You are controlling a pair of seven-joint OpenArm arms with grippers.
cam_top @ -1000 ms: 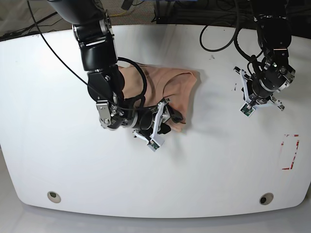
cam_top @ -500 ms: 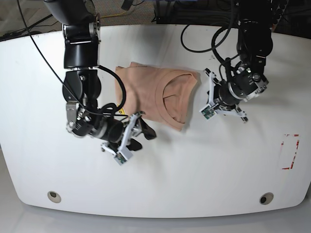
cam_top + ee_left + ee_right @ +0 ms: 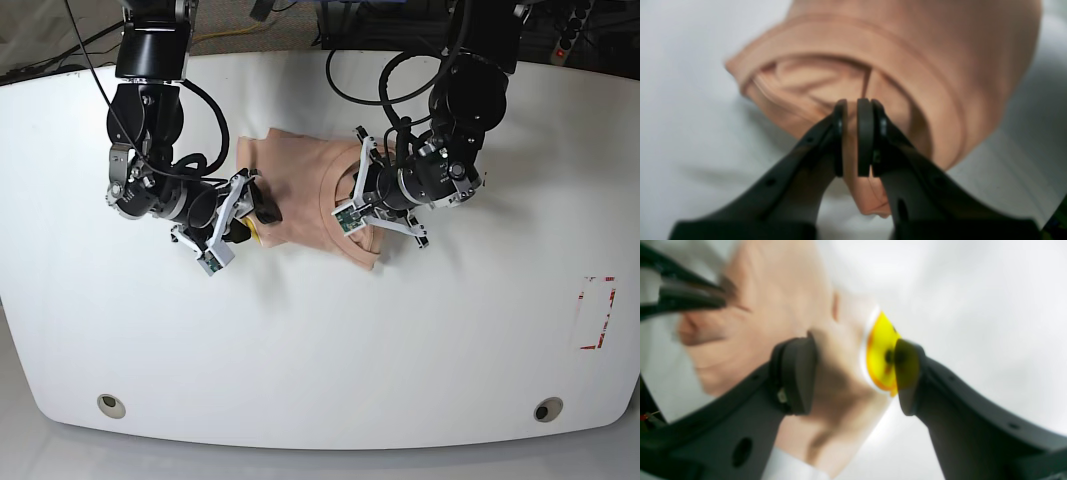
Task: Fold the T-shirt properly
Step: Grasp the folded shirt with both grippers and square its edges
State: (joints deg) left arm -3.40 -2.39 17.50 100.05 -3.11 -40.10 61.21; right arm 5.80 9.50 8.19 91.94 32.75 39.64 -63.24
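The peach-pink T-shirt (image 3: 300,185) lies folded into a small bundle at the middle of the white table (image 3: 320,340). My left gripper (image 3: 360,205) is at the bundle's right side, by the collar. In the left wrist view it (image 3: 852,140) is shut above the shirt (image 3: 907,50) at the neck opening. My right gripper (image 3: 252,215) is at the bundle's left edge. In the right wrist view it (image 3: 851,373) is open, and its jaws straddle the shirt's edge (image 3: 780,290) at the yellow face print (image 3: 880,353).
A red tape mark (image 3: 597,312) is on the table at the far right. Two round holes (image 3: 112,404) (image 3: 546,409) sit near the front edge. Cables hang behind the table's back edge.
The left gripper has moved left from beside the shirt to above its collar. The right gripper has moved up from the table in front to the shirt's left edge.
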